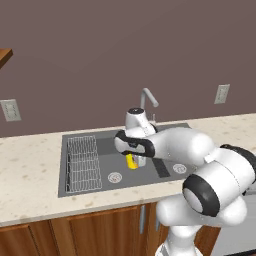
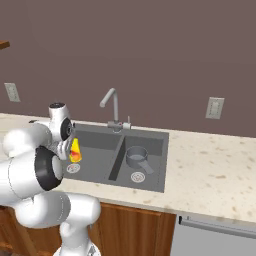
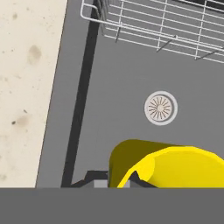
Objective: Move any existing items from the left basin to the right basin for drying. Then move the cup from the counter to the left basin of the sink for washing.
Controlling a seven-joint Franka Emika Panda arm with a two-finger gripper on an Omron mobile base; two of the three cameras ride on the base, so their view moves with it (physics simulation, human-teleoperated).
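Gripper [image 3: 117,183] clamped on the yellow cup [image 3: 170,168], held tilted in the air above the left basin [image 1: 120,150], w/ the round drain [image 3: 160,107] below it and the wire rack [image 1: 82,162] off to one side of that basin. Grey saucepan [image 2: 136,156] sits in the right basin [image 2: 152,145], near its drain, faucet [image 2: 113,107] behind the divider. Counter [image 2: 215,175] runs round the sink [image 1: 64,165].

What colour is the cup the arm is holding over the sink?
The cup is yellow with an orange-red band, clearest in the right base view.
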